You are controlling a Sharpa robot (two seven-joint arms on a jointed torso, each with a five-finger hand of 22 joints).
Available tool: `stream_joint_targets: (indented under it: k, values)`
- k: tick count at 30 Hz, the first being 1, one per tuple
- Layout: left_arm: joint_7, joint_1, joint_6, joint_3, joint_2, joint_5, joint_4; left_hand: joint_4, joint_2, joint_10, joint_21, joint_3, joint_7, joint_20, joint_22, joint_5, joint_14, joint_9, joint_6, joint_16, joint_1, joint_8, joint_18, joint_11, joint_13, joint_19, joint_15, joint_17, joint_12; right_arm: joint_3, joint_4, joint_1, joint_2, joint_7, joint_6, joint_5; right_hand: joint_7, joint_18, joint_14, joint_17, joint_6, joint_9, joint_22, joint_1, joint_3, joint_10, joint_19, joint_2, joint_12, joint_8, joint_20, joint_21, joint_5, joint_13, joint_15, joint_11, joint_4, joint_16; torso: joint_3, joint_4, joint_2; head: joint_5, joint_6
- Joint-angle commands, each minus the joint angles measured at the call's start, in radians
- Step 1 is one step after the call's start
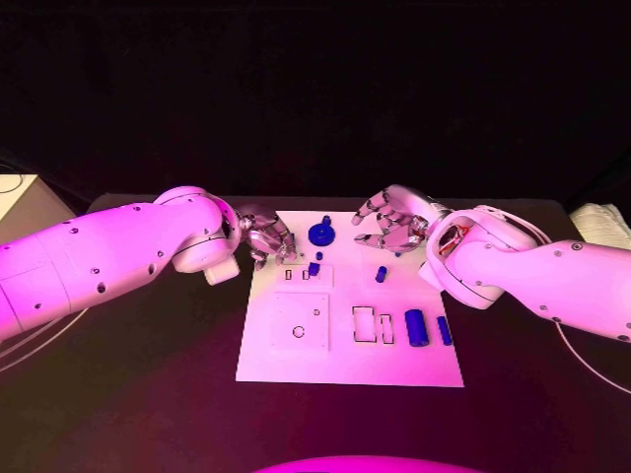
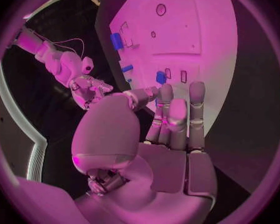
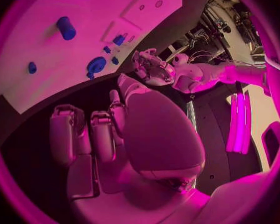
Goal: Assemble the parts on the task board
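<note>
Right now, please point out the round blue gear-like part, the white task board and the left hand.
round blue gear-like part (image 1: 321, 234), head view, its centre
white task board (image 1: 347, 363), head view, bare near area
left hand (image 1: 269, 236), head view, its middle

Both white arms reach in from the near side corners toward the far edge of the table. The left hand (image 1: 266, 236) hovers with fingers extended and apart, holding nothing. The right hand (image 1: 388, 219) hovers likewise, fingers loosely curled, empty.

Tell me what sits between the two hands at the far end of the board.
In the head view, a round blue part stands on the task board between the left hand and the right hand. Neither hand touches it.
</note>
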Motion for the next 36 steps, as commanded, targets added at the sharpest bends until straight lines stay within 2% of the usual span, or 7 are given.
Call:
stream_joint_targets:
  k: [1,6,12,20,26,29,36]
  values:
    - [0.076,-0.004,-0.079,0.001,-0.026,0.049,0.030,-0.007,-0.001,-0.010,-0.017,-0.001,0.009,0.001,-0.023,0.001,-0.018,-0.005,0.001,-0.017,0.014,-0.006,0.021,0.000,-0.005,-0.021,0.002,-0.024,-0.009,-0.001,-0.028,-0.004,0.032,-0.041,0.065,-0.081,-0.001,0.010,0.087,0.195,0.010,-0.001,0.147,-0.013,0.012,0.009,0.031,0.001,0.009,0.008,-0.010,0.008,-0.007,0.036,-0.010,-0.004,0.000,-0.001,-0.0020,-0.0015,0.001,-0.001,-0.004]
    - [0.138,-0.009,-0.128,0.001,-0.080,0.114,0.081,-0.012,-0.003,-0.019,-0.053,-0.002,0.015,0.006,-0.074,0.001,-0.050,-0.019,-0.003,-0.061,0.020,-0.015,0.029,0.006,-0.022,-0.055,0.007,-0.088,-0.021,-0.001,-0.078,-0.010,0.094,-0.079,0.093,-0.101,-0.008,0.005,0.090,0.208,0.027,-0.001,0.163,-0.038,0.041,0.038,0.042,0.003,0.039,0.015,-0.015,0.029,-0.008,0.064,-0.015,-0.009,0.002,0.006,-0.0032,-0.0017,0.003,-0.001,-0.007]
    - [0.205,-0.014,-0.192,0.000,-0.142,0.210,0.142,-0.019,-0.006,-0.032,-0.074,-0.003,0.024,0.012,-0.087,0.000,-0.092,-0.040,-0.006,-0.120,0.027,-0.029,0.029,0.014,-0.044,-0.062,0.015,-0.166,-0.035,-0.002,-0.131,-0.022,0.160,-0.130,0.107,-0.105,-0.011,0.000,0.094,0.221,0.035,-0.003,0.179,-0.085,0.053,0.062,0.052,-0.007,0.066,0.019,-0.018,0.051,-0.011,0.090,-0.017,-0.012,0.012,0.013,-0.0096,0.0029,0.006,-0.006,-0.008]
    - [0.263,-0.016,-0.242,0.000,-0.210,0.314,0.207,-0.025,-0.004,-0.047,-0.097,-0.006,0.031,0.017,-0.101,0.000,-0.141,-0.060,-0.005,-0.186,0.032,-0.037,0.029,0.020,-0.072,-0.069,0.020,-0.253,-0.056,-0.003,-0.178,-0.033,0.221,-0.186,0.118,-0.101,-0.013,-0.002,0.096,0.227,0.040,-0.003,0.186,-0.116,0.057,0.072,0.056,-0.009,0.076,0.022,-0.019,0.060,-0.021,0.101,-0.019,-0.013,0.020,0.017,-0.0215,0.0116,0.009,-0.015,-0.009]
    - [0.284,-0.017,-0.257,0.000,-0.237,0.347,0.235,-0.027,-0.004,-0.050,-0.105,-0.008,0.032,0.019,-0.106,0.000,-0.158,-0.066,-0.006,-0.208,0.034,-0.039,0.029,0.022,-0.082,-0.072,0.022,-0.281,-0.063,-0.003,-0.201,-0.036,0.248,-0.204,0.130,-0.095,-0.014,-0.004,0.097,0.232,0.041,-0.003,0.191,-0.120,0.058,0.077,0.059,-0.009,0.081,0.023,-0.020,0.067,-0.023,0.106,-0.019,-0.014,0.021,0.019,-0.0221,0.0124,0.011,-0.016,-0.009]
    - [0.288,-0.017,-0.262,0.000,-0.245,0.354,0.244,-0.027,-0.004,-0.050,-0.105,-0.008,0.032,0.019,-0.106,0.000,-0.158,-0.066,-0.006,-0.208,0.034,-0.039,0.029,0.022,-0.082,-0.072,0.022,-0.281,-0.063,-0.003,-0.204,-0.038,0.256,-0.208,0.140,-0.094,-0.015,-0.004,0.097,0.233,0.042,-0.003,0.192,-0.121,0.059,0.079,0.060,-0.009,0.083,0.023,-0.020,0.069,-0.023,0.108,-0.019,-0.014,0.021,0.019,-0.0245,0.0153,0.012,-0.018,-0.010]
    - [0.288,-0.017,-0.261,0.000,-0.252,0.360,0.255,-0.028,-0.003,-0.052,-0.107,-0.008,0.033,0.020,-0.107,0.000,-0.162,-0.069,-0.006,-0.215,0.035,-0.040,0.029,0.023,-0.086,-0.072,0.023,-0.290,-0.066,-0.003,-0.196,-0.040,0.263,-0.210,0.163,-0.090,-0.016,-0.005,0.097,0.235,0.045,-0.002,0.194,-0.132,0.058,0.080,0.061,-0.013,0.085,0.026,-0.020,0.071,-0.030,0.110,-0.020,-0.015,0.022,0.020,-0.0227,0.0130,0.011,-0.014,-0.011]
